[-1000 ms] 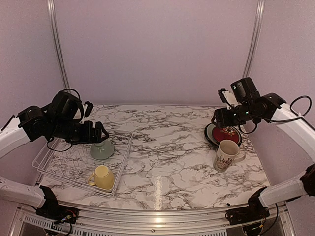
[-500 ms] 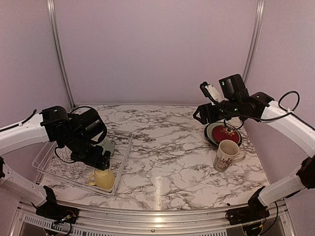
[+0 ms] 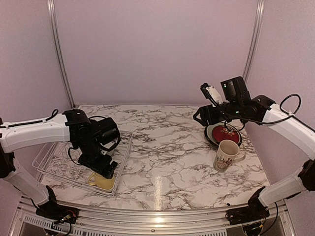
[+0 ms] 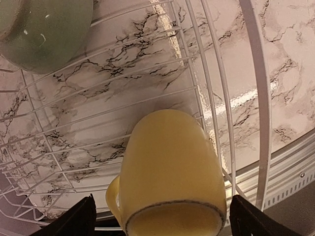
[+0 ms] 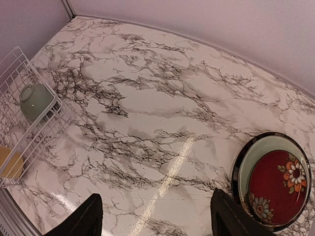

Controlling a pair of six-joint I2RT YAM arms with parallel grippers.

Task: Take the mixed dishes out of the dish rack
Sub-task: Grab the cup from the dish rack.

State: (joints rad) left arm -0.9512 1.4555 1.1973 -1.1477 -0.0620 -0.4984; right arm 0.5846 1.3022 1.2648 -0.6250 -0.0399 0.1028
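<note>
Swinging down from above the small pale green bowl [image 4: 39, 29], the left gripper [image 3: 106, 169] now hangs low over the pale yellow mug [image 3: 101, 182] at the lower left of the overhead view. The right gripper [image 3: 201, 115] has slid a little leftward off the stack of plates and is otherwise unchanged. In the left wrist view the fingers [image 4: 78, 221] stand wide at the bottom corners of the frame, with the mug [image 4: 170, 162] between them. Its base faces the camera, and the handle pokes toward the lower left finger; no pad looks to be touching it. The mug sits in the corner of the dish rack [image 3: 125, 155] nearest the lower edge of the frame, close to the thick rim wire [image 4: 256, 98]. The step in hand appears to be grasping this mug. To do it well, the arm should drop until the pads flank the body below the base, keep the handle out from under a pad, close squarely, and lift straight up so nothing snags the wires. The right gripper's fingers are parted on nothing, beside the dark red patterned plate [image 3: 225, 133] and the cream floral mug [image 3: 226, 155], both already out on the marble at the right.
</note>
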